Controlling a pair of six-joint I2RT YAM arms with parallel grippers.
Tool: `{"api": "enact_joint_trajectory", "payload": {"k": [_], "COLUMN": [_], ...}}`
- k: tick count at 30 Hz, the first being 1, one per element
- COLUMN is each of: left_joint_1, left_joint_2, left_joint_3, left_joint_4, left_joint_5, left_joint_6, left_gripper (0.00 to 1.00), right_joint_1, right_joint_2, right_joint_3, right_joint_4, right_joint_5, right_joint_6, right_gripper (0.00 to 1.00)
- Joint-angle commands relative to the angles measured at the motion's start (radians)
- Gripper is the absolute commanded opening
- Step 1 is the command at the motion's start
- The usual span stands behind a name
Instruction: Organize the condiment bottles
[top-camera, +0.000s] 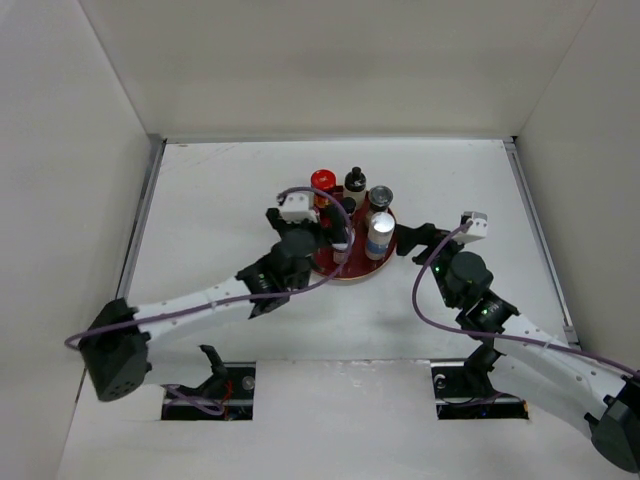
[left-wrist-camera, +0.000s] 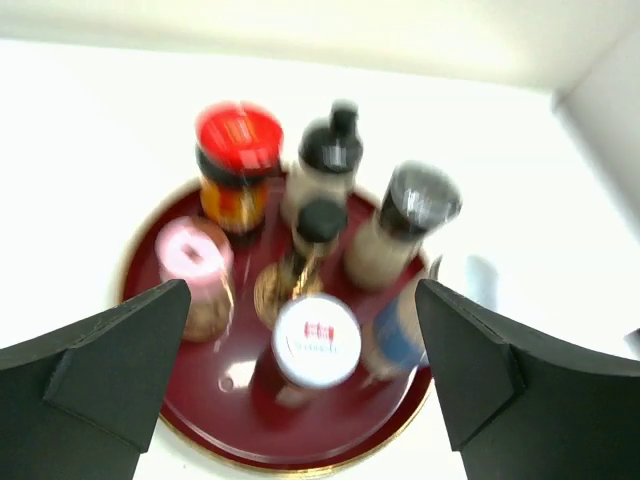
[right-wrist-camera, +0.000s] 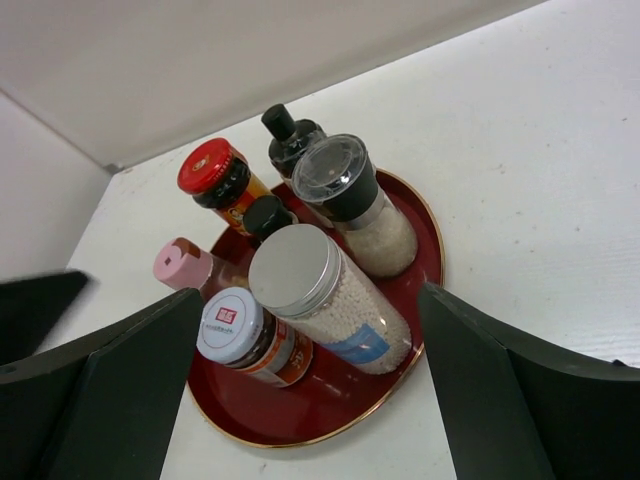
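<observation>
— What do we have nearest us?

— Both arms reach toward the round dark-red tray (right-wrist-camera: 330, 398) in the middle of the table (right-wrist-camera: 560, 150). The left gripper (left-wrist-camera: 302, 290) hangs over the tray's near-left side with its fingers spread wide, grasping nothing. The right gripper (right-wrist-camera: 310, 295) sits just beside the right rim, likewise released and empty.

— And what stands on the tray?

— Everything is upright as far as we can tell, long axes vertical, caps up. At the near side we see the white-lilac-capped jar (right-wrist-camera: 230, 325) and the silver-capped jar (right-wrist-camera: 295, 270), with the pink-capped jar (right-wrist-camera: 180, 265) to their left. In the middle is a small black-capped bottle (right-wrist-camera: 265, 213). Toward the far rim stand the red-capped jar (right-wrist-camera: 213, 168), a taller black-topped bottle (right-wrist-camera: 283, 125) and the grey-capped grinder (right-wrist-camera: 335, 172).

— What can't we make out?

— The left wrist view is blurred, so we read no label there. From above, the left arm's wrist covers most of the near-left jars. From the right wrist, the small black-capped bottle shows little beyond its cap.
</observation>
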Motion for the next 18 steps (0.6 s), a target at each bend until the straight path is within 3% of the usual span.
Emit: {"api": "enact_joint_trajectory", "payload": {"k": [1, 6, 8, 9, 11, 15, 18], "left_joint_1": [0.057, 0.266, 0.39, 0.427, 0.499, 0.519, 0.515], "left_joint_2": [-0.148, -0.305, -0.325, -0.325, -0.319, -0.284, -0.283], "left_joint_3": [-0.077, -0.178, -0.18, -0.175, -0.175, -0.177, -0.18], "left_joint_4": [0.052, -0.152, -0.297, -0.335, -0.381, -0.384, -0.377], "left_joint_5": [-0.056, -0.061, -0.015, 0.013, 0.108, 0.169, 0.16], "left_joint_6": [0.025, -0.131, -0.236, -0.264, -0.304, -0.31, -0.31], "left_gripper": [1.0, 1.0, 1.0, 1.0, 1.0, 1.0, 1.0], "right_joint_1": [-0.003, 0.0, 0.0, 0.003, 0.009, 0.028, 0.044], "right_joint_2": [-0.005, 0.002, 0.024, 0.03, 0.042, 0.038, 0.015], "right_joint_3": [0.002, 0.011, 0.026, 0.029, 0.037, 0.049, 0.077], "right_joint_4": [0.041, 0.035, 0.021, 0.02, 0.018, 0.012, -0.046], "right_joint_5": [-0.001, -0.007, -0.004, -0.002, -0.001, 0.015, 0.045], "right_joint_6": [0.011, 0.005, -0.004, -0.007, -0.015, -0.027, -0.044], "right_gripper": [0.89, 0.36, 0.3, 0.31, 0.43, 0.79, 0.88]}}
